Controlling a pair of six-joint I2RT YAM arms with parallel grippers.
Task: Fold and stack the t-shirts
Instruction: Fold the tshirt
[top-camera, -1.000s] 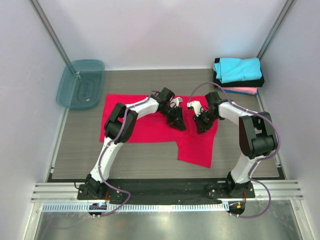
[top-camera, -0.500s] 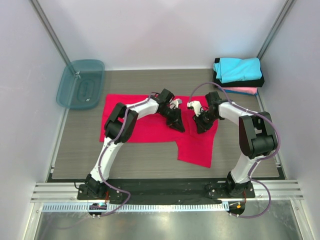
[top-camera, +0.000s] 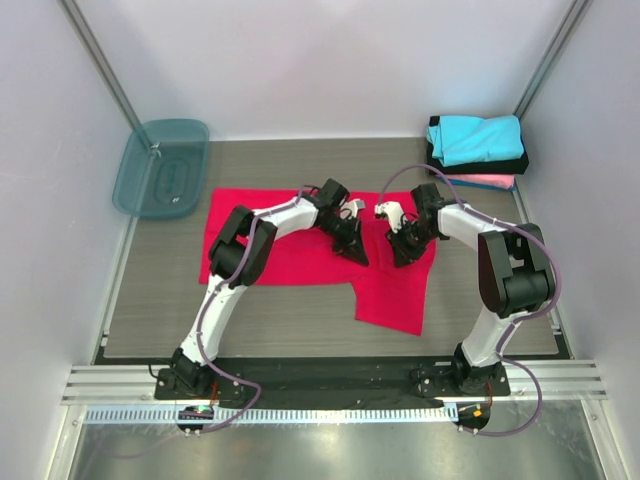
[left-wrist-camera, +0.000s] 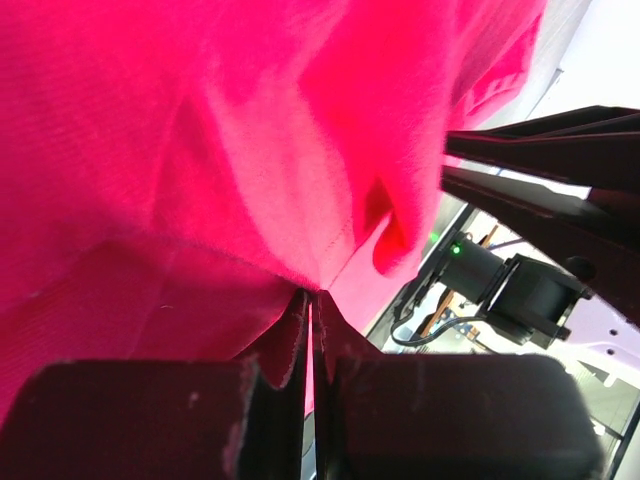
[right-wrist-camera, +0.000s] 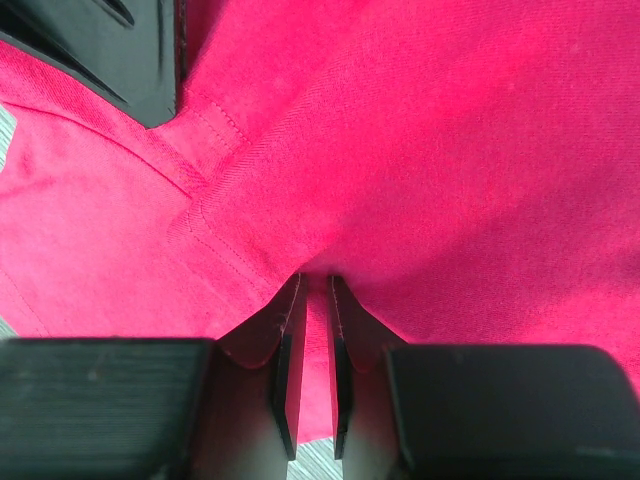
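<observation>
The red t-shirt (top-camera: 300, 265) lies spread flat across the middle of the table (top-camera: 250, 325), with one panel reaching toward the near edge on the right. Both grippers meet the cloth near its centre, close beside each other but apart.

Left gripper (top-camera: 352, 255): in the left wrist view (left-wrist-camera: 310, 295) its jaws are drawn almost together, leaving only a thin slit, and a ridge of red fabric is nipped between them. The cloth rises to a small peak at the tips. The dark fingers (left-wrist-camera: 540, 150) of the other arm show at the right of that view.

Right gripper (top-camera: 400, 258): in the right wrist view (right-wrist-camera: 315, 280) the jaws stand narrowly apart over the red cloth, with nothing pinched between them. A stitched seam runs diagonally just beyond the tips, and a black finger (right-wrist-camera: 130, 50) of the left arm enters at the upper left.

At the far right corner sits a folded stack: a cyan t-shirt (top-camera: 475, 138) on top, a black t-shirt (top-camera: 480, 165) under it, then a pink t-shirt (top-camera: 485, 181), and a blue one at the bottom. A translucent teal bin (top-camera: 160, 168) rests at the far left corner, partly off the grey wood-grain surface. Pale walls enclose the table, and an aluminium rail (top-camera: 330, 382) carries the arm bases at the near edge.
</observation>
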